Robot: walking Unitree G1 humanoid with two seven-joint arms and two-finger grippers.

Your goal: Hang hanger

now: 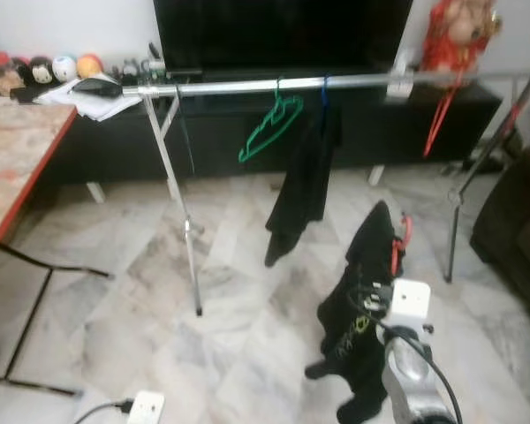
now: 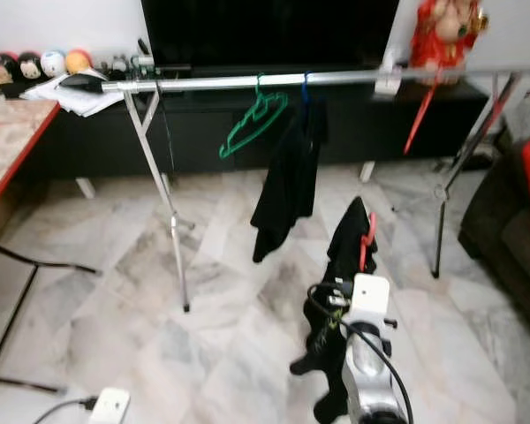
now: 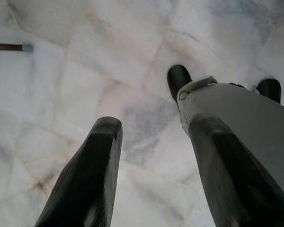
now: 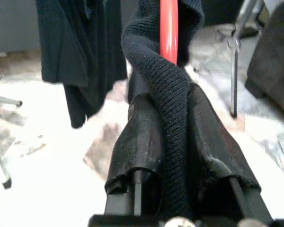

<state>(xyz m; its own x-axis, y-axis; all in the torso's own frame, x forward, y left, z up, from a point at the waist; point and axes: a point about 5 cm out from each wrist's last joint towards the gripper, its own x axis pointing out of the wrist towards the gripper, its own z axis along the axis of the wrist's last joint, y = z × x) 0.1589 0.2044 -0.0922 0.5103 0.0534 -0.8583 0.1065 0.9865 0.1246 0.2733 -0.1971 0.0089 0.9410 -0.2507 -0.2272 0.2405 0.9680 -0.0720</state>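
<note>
Grey-veined marble floor (image 1: pixel 159 309) beneath a silver clothes rail (image 1: pixel 247 86), television cabinet (image 1: pixel 247 141) behind. Below the rail, right gripper (image 4: pixel 170 137) clamped on a black garment (image 1: pixel 362 318) over a red hanger (image 4: pixel 168 28). Left gripper (image 3: pixel 151 156) parted wide above the floor.

The long silver clothes rail (image 1: pixel 274 85) is shiny metal, and so are its thin legs. The floor of pale grey marble tiles (image 1: pixel 247 353) looks smooth and a bit glossy. The black knitted garment (image 4: pixel 173 94) is soft cloth with a rough ribbed weave (you can see each little ridge). The red plastic hanger (image 4: pixel 169 28) inside it looks smooth. The thin green hanger (image 1: pixel 269 128) looks like plastic too. The right gripper's black fingers (image 4: pixel 144 142) look matt and grainy.
</note>
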